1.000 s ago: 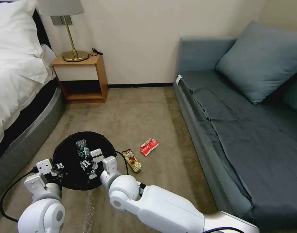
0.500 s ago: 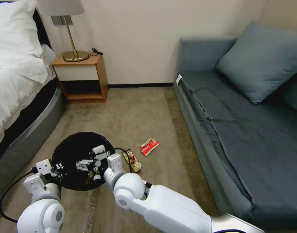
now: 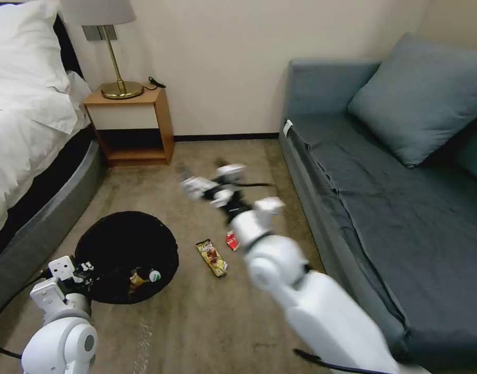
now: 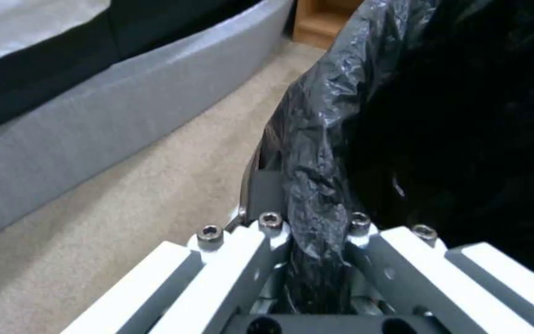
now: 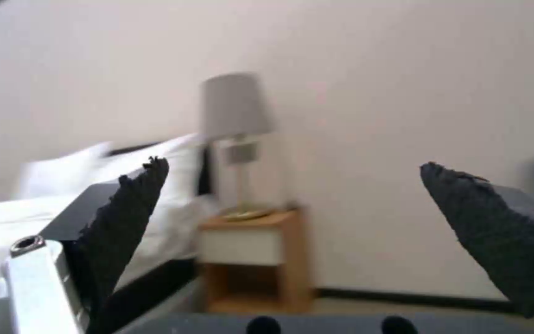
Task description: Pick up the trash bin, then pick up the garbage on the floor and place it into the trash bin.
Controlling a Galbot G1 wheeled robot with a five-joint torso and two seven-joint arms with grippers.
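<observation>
Beige carpet (image 3: 217, 322) covers the floor between a bed with white sheets (image 3: 25, 114) on the left and a grey-blue sofa (image 3: 399, 208) on the right, and at the far wall a small wooden nightstand (image 3: 132, 124) carries a brass lamp with a pale shade (image 3: 106, 31). From the head view, the low round trash bin lined with a crinkly black plastic bag (image 3: 125, 244) is held up near left by the left gripper, and inside it lie a small green bottle with white cap (image 3: 154, 276) and a piece of crumpled brown paper (image 3: 136, 279). The left gripper (image 3: 85, 271) is at the near left rim of the bin. Right of the bin, a yellow-brown snack wrapper (image 3: 212, 257) lies on the carpet, and just beyond it a red-and-white packet (image 3: 231, 240) is partly hidden behind the right arm. The right gripper (image 3: 199, 186) is raised above the carpet, farther than the wrapper, blurred, and holds nothing. From the left wrist view, the left gripper (image 4: 313, 232) has its fingers pressed together on the bag-covered rim of the bin (image 4: 322, 139), with the grey bed base (image 4: 125, 111) near it. From the right wrist view, the right gripper (image 5: 304, 218) is spread wide with nothing between its dark pads (image 5: 125, 208), facing the lamp (image 5: 236, 111) and the nightstand (image 5: 255, 250).
</observation>
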